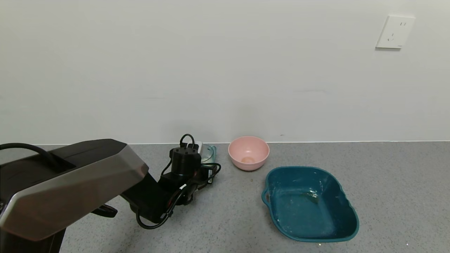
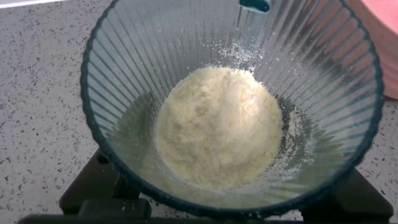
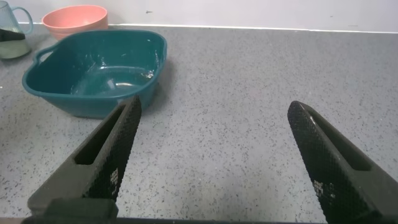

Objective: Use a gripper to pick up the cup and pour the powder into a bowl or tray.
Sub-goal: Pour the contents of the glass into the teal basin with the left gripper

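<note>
One ribbed clear cup (image 2: pixel 233 106), pale clumped powder (image 2: pixel 217 127) heaped inside, left claw (image 1: pixel 205 160) pinching it

The left gripper (image 1: pixel 202 160) reaches low over the grey surface (image 1: pixel 386 182) to the cup (image 1: pixel 209 153), which stands just beside a pink bowl (image 1: pixel 248 153). The teal tray (image 1: pixel 309 203) sits nearer, right of the bowl.
</note>
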`<move>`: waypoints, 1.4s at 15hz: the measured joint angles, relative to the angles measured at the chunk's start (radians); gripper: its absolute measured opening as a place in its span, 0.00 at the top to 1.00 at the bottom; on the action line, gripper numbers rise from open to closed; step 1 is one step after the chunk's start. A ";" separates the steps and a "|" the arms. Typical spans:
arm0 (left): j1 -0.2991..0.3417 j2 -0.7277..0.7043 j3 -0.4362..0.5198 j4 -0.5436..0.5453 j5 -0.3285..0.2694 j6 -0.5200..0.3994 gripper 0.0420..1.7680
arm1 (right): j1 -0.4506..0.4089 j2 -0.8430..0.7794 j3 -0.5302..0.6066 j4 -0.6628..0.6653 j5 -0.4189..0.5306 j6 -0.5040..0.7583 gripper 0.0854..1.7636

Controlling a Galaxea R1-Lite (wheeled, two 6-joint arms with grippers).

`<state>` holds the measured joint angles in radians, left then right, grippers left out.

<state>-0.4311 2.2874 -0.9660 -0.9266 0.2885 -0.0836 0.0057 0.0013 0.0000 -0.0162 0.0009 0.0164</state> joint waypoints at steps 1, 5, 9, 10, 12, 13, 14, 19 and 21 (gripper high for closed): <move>0.000 -0.001 0.001 0.000 0.000 0.001 0.26 | 0.000 0.000 0.000 0.000 0.000 0.000 0.03; 0.001 -0.031 0.001 0.000 -0.002 0.014 0.27 | 0.000 0.000 0.000 0.000 0.000 0.000 0.03; 0.001 -0.099 0.004 0.000 0.021 0.129 0.27 | 0.000 0.000 0.000 0.000 0.000 0.000 0.03; -0.002 -0.120 0.004 0.000 0.029 0.174 0.27 | 0.000 0.000 0.000 0.000 0.000 0.000 0.03; -0.013 -0.160 0.004 0.007 0.032 0.260 0.27 | 0.000 0.000 0.000 0.000 0.000 0.000 0.03; -0.018 -0.182 0.001 0.011 0.032 0.316 0.27 | 0.000 0.000 0.000 0.000 0.000 0.001 0.03; -0.021 -0.206 -0.005 0.018 0.033 0.384 0.27 | 0.000 0.000 0.000 0.000 0.000 0.000 0.03; -0.060 -0.282 -0.111 0.091 0.119 0.629 0.27 | 0.000 0.000 0.000 0.000 0.000 0.000 0.03; -0.111 -0.287 -0.151 0.094 0.186 0.688 0.27 | 0.000 0.000 0.000 0.000 0.001 0.000 0.03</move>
<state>-0.5417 2.0009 -1.1166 -0.8321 0.4747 0.6040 0.0057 0.0013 0.0000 -0.0164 0.0017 0.0168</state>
